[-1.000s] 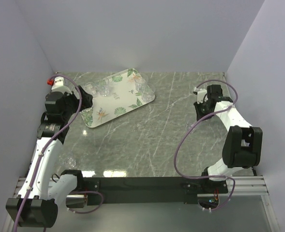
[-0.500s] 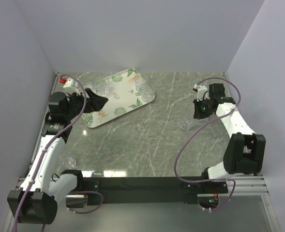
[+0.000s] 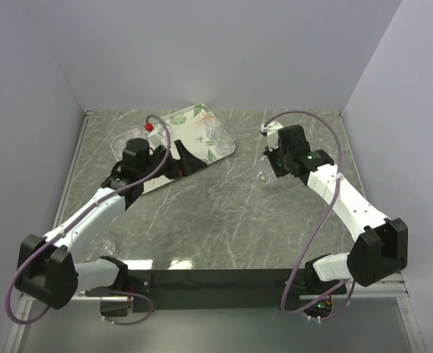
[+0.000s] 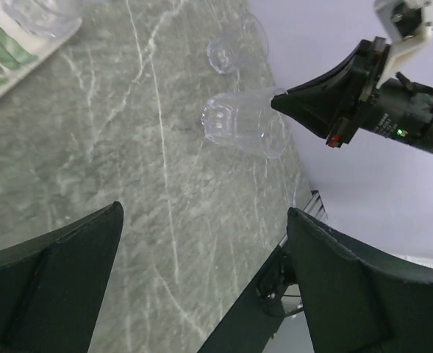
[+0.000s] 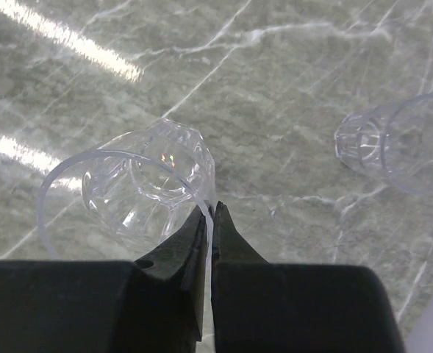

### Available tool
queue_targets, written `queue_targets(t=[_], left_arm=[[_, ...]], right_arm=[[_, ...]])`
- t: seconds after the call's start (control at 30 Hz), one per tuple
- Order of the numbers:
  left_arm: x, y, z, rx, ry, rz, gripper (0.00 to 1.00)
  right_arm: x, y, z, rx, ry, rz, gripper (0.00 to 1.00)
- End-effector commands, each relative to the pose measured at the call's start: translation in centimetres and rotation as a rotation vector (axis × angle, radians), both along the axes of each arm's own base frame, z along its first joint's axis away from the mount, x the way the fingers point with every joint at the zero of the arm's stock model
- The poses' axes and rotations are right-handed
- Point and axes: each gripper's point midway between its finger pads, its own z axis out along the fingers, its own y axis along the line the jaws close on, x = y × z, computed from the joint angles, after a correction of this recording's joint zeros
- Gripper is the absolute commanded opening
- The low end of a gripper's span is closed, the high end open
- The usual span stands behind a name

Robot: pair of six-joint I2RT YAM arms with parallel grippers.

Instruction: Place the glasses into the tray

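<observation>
Now, step: carry leg, judging by one glass pinched up and not yet at tray
right gripper: jaws clamped on rim wall of that glass, one finger inside, one outside
held glass: tipped sideways, looks lifted off table, out over mid-table, well apart from tray
left gripper: jaws wide apart, nothing between them, hangs at near edge of tray
tray: far-left part of table, a few glasses already in it at right end, rest of it partly hidden by left arm
strays: loose glass lying on table near right gripper, another stray close to left arm base
next: probably bring open left gripper across to right gripper over mid-table, to take held glass from it
watch: thin rim pinch, likely to swivel, and left arm crowding tray
</observation>
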Motion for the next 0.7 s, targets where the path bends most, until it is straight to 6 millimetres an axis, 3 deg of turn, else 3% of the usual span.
queue_targets(t=[0.0, 0.33, 0.37, 0.4, 0.47, 0.5, 0.67], left_arm=[[1.6, -2.4, 2.7, -0.07, -0.036, 0.047, 0.99], [1.9, -10.9, 2.1, -0.029, -0.03, 0.025, 0.95], [2.3, -11.4, 0.7, 0.006, -0.013, 0.035, 0.95], [2.1, -12.5, 1.4, 0.008, -0.025, 0.023, 0.94], [2.6, -13.6, -0.2, 0.056, -0.014, 0.02, 0.91], [2.7, -14.3, -0.1, 0.065, -0.016, 0.023, 0.88], [4.2, -15.6, -3.0, 0.189, -0.003, 0.054, 0.81]], right_arm=[[2.6, -0.2, 4.7, -0.006, -0.202, -0.134, 0.0], [2.5, 3.1, 5.1, 0.045, -0.233, -0.11, 0.0], [2.4, 3.4, 5.0, 0.05, -0.23, -0.107, 0.0], [2.4, 3.6, 5.1, 0.056, -0.231, -0.102, 0.0], [2.2, 4.0, 5.1, 0.074, -0.224, -0.095, 0.0], [2.2, 4.2, 5.1, 0.077, -0.223, -0.093, 0.0], [2.0, 4.7, 5.4, 0.096, -0.222, -0.089, 0.0]])
